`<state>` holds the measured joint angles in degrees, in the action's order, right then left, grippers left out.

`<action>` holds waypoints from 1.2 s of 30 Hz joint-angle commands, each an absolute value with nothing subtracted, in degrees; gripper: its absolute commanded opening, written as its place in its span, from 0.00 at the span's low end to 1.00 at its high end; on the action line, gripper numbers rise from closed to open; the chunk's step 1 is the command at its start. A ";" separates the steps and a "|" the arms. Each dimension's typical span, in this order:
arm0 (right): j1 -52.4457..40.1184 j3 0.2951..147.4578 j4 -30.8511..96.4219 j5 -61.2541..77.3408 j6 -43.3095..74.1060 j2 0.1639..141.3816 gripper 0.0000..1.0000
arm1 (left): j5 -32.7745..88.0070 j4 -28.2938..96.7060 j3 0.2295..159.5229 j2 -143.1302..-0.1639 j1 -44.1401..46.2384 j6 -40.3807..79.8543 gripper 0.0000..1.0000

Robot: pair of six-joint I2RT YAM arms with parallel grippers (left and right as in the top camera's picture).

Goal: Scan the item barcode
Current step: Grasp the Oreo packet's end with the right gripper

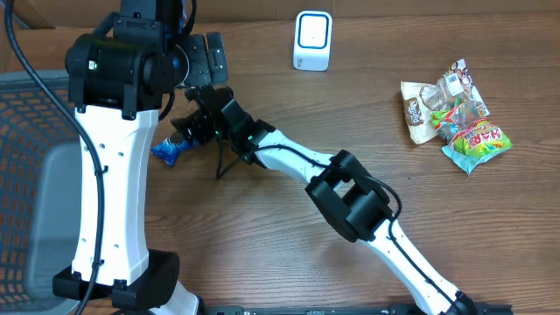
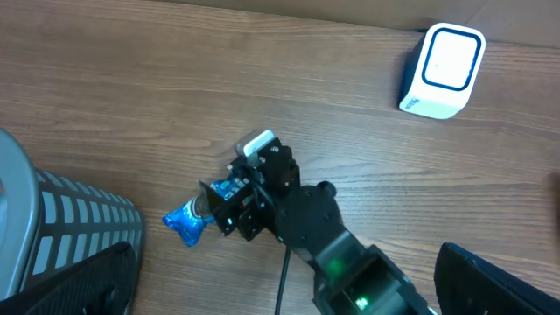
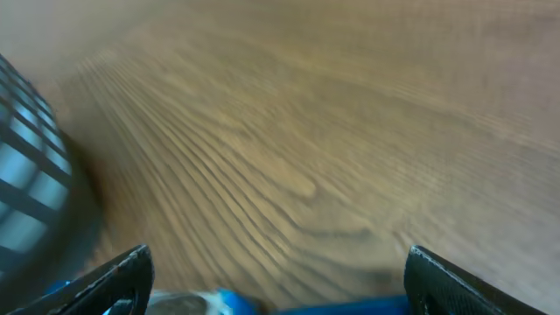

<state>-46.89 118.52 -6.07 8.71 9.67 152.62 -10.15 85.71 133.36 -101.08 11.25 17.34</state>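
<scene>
The blue-wrapped sweet [image 1: 170,150] lies on the table [image 1: 289,236] beside the mesh basket [image 1: 35,131], at the tips of the right gripper [image 2: 220,206]. Its long axis lies across that arm's reach. The right arm is far the nearer; the left gripper [image 1: 204,59] hangs high above, spread wide and empty. The white scanner [image 1: 312,40] stands well apart, toward the back.

The right wrist view shows what the others hide: its fingers [image 3: 122,282] released and wide, with blue wrapper low between them. Whether it touches either finger is unclear.
</scene>
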 commanded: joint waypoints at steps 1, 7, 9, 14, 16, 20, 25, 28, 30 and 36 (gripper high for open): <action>-46.98 119.31 -5.48 9.13 8.47 153.53 0.91 | -10.92 85.45 133.27 -101.14 11.27 16.25 1.00; -46.72 119.33 4.86 9.13 8.51 152.81 0.91 | -10.92 85.47 133.27 -101.14 11.27 16.27 1.00; -46.37 119.33 9.98 9.13 8.51 151.89 0.92 | -10.92 85.47 133.27 -101.14 11.27 16.27 1.00; -45.23 119.33 25.02 9.08 8.47 147.55 0.96 | -10.92 85.47 133.27 -101.14 11.27 16.25 1.00; -45.01 119.33 29.32 7.97 8.47 146.12 0.97 | -10.92 85.47 133.27 -101.14 11.27 16.27 1.00; -44.45 119.33 38.22 3.18 8.47 143.79 0.98 | -10.92 85.45 133.27 -101.14 11.27 16.27 1.00; -42.72 119.33 47.29 1.56 8.47 142.91 0.98 | -10.92 85.47 133.27 -101.14 11.27 16.27 1.00; -42.11 119.33 49.84 1.56 8.45 142.93 0.99 | -10.92 85.45 133.27 -101.14 11.27 16.27 1.00; -42.02 119.33 48.45 1.58 5.37 142.93 1.00 | -10.92 85.45 133.27 -101.14 11.27 16.27 1.00; -42.06 119.33 39.11 1.72 -7.77 142.93 1.00 | -10.92 85.47 133.27 -101.14 11.27 16.27 1.00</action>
